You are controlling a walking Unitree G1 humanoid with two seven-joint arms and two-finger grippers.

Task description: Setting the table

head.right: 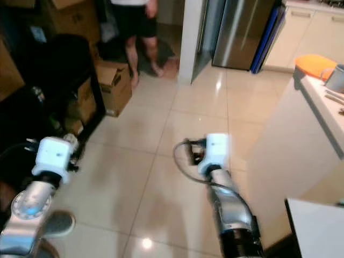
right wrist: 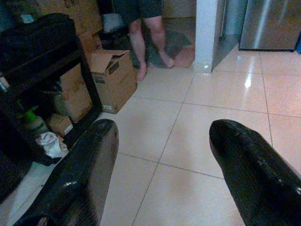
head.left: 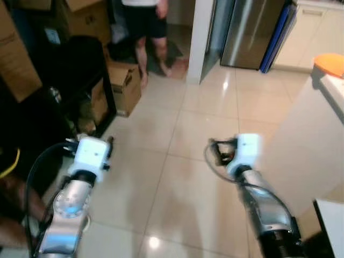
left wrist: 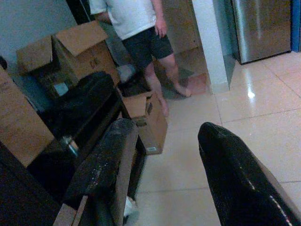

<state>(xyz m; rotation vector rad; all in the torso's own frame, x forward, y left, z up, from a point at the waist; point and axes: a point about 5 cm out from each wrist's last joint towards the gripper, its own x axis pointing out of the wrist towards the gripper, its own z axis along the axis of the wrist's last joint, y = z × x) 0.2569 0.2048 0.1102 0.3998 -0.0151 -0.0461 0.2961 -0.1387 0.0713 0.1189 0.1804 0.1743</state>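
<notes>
A white counter (head.right: 314, 115) stands on my right. On its far end lie an orange flat item (head.right: 316, 64) and a grey cup (head.right: 337, 78). Both arms are held out over the tiled floor, away from the counter. My left gripper (left wrist: 167, 129) is open with nothing between its black fingers (left wrist: 108, 169). My right gripper (right wrist: 164, 127) is also open and empty, and its fingers (right wrist: 249, 160) point toward the floor and the boxes. In the head views the left wrist (head.left: 90, 153) is at lower left and the right wrist (head.left: 242, 151) is right of centre.
A person (head.left: 145, 27) stands at the far side by a white pillar (head.left: 199, 37). Cardboard boxes (head.left: 124, 80) and a black shelf unit (head.left: 70, 70) line the left. A steel fridge (head.left: 252, 32) is at the back. A white table corner (head.right: 317, 226) sits at lower right.
</notes>
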